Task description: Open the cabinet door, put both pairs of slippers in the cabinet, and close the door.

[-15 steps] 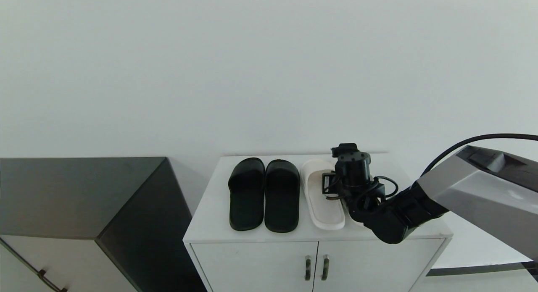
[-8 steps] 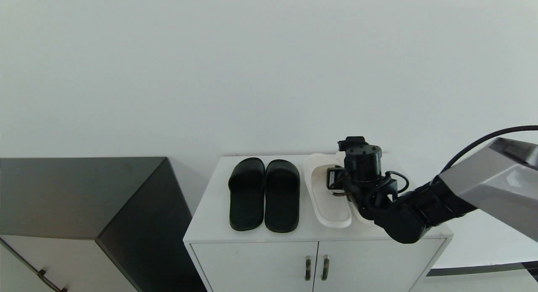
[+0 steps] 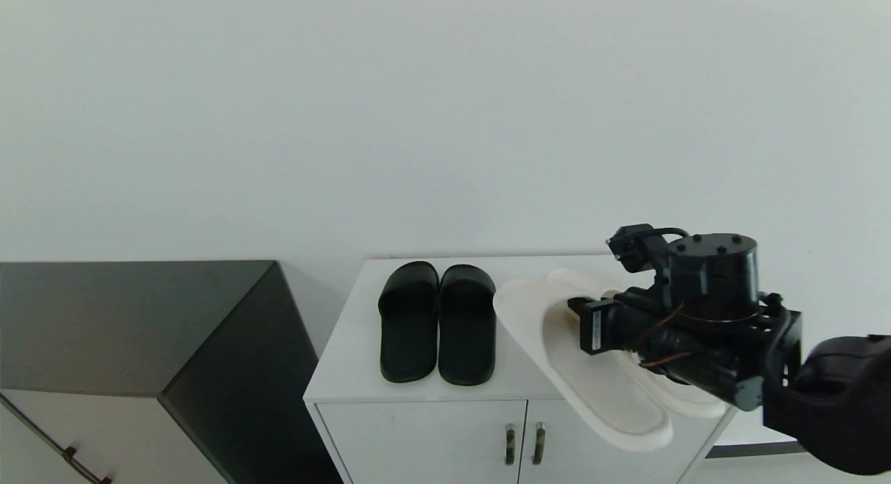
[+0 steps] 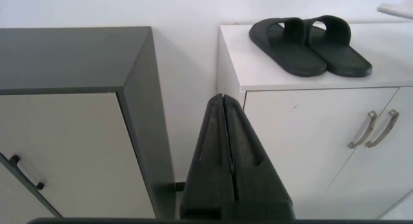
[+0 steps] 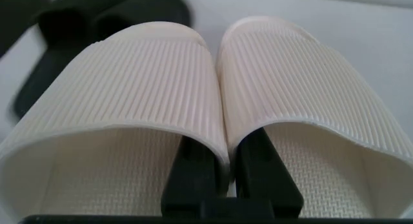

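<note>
My right gripper [image 3: 581, 324] is shut on the pair of white slippers [image 3: 598, 372], pinching their inner straps together, and holds them lifted above the right side of the white cabinet top [image 3: 348, 358]. In the right wrist view its fingers [image 5: 261, 169] reach under the two ribbed white slippers' straps [image 5: 161, 82]. The pair of black slippers [image 3: 437, 322] lies side by side on the cabinet's left half, also the black slippers [image 4: 310, 43] in the left wrist view. Both cabinet doors [image 3: 424, 442] are closed, with two handles [image 3: 523, 443] at the middle. My left gripper [image 4: 226, 153] is shut and holds nothing, low in front of the cabinet.
A dark grey cabinet [image 3: 132, 324] with a light front and a black handle [image 3: 83, 466] stands to the left of the white cabinet, a narrow gap between them. A plain white wall is behind.
My right gripper has lifted the white slippers off the cabinet top and carried them to the right and toward me. The black slippers have not moved.
</note>
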Controlling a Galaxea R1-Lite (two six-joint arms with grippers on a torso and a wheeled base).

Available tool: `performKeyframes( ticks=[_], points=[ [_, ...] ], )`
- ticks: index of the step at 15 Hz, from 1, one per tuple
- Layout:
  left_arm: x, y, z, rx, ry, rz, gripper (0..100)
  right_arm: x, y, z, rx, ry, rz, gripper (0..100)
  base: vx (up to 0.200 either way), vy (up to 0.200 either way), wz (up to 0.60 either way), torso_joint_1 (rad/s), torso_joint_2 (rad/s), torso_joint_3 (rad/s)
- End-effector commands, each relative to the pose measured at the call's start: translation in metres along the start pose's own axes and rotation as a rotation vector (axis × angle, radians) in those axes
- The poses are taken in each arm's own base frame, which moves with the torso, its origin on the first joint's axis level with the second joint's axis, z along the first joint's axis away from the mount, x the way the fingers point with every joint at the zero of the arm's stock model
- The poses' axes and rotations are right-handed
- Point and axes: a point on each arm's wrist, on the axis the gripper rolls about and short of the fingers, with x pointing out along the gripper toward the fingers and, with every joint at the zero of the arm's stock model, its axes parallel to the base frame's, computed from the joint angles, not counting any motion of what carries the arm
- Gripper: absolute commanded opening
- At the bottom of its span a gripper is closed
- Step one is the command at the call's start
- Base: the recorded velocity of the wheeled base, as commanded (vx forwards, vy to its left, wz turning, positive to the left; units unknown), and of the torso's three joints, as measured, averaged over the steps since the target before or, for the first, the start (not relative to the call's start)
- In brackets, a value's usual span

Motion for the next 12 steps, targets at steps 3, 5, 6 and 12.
performKeyframes(
  ticks=[3, 5, 6, 12],
  points=[
    [0.000, 0.000, 0.000, -0.005, 0.000, 0.001, 0, -0.049, 0.000, 0.012, -0.005, -0.012, 0.081, 0, -0.200, 0.000, 0.00, 0.010, 0.00, 0.001],
    [0.000, 0.000, 0.000, -0.005, 0.000, 0.001, 0, -0.049, 0.001, 0.009, -0.008, -0.003, 0.081, 0, -0.200, 0.000, 0.00, 0.007, 0.00, 0.005],
    [0.000, 0.000, 0.000, -0.005, 0.000, 0.001, 0, -0.049, 0.001, 0.009, -0.008, -0.001, 0.081, 0, -0.200, 0.000, 0.00, -0.012, 0.00, 0.012],
    [0.000, 0.000, 0.000, -0.002, 0.000, -0.002, 0, -0.049, 0.001, 0.002, -0.014, 0.022, 0.081, 0, -0.200, 0.000, 0.00, -0.002, 0.00, 0.002]
  ],
)
